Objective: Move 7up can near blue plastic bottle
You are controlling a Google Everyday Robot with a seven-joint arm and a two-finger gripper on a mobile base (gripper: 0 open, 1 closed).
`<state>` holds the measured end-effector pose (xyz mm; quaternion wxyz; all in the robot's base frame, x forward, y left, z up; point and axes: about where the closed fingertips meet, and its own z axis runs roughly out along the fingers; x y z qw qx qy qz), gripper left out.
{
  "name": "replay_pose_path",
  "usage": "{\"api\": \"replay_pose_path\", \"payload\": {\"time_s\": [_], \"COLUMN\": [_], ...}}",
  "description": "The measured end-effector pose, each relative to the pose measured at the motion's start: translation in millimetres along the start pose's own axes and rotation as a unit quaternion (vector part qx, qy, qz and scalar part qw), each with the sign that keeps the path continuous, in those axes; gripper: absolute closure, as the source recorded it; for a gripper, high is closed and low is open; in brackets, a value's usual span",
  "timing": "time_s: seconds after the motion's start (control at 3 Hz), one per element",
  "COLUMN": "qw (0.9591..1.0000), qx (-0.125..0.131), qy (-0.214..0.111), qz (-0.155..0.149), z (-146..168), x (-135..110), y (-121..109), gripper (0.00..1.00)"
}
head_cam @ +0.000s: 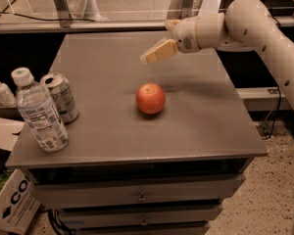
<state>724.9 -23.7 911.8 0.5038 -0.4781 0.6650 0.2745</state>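
Can: upright, just beside bottle | gripper: well apart from bottle, fingers spread, empty | task: apparently complete.

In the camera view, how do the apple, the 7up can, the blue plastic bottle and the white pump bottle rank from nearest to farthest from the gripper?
The gripper hangs open above the far right part of the table.
1. apple, table centre.
2. 7up can, left edge.
3. blue plastic bottle, front-left corner.
4. white pump bottle, beyond the table's left edge.
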Motion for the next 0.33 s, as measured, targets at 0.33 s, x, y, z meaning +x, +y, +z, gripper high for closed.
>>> {"api": "replay_pose_path", "payload": {"time_s": [0.33], "qw": [0.9995], "qx": [0.029], "qy": [-0.014], "qz": [0.008], "z": [0.7], "x": [-6.3], "y": [-15.1], "gripper": [0.0]}}
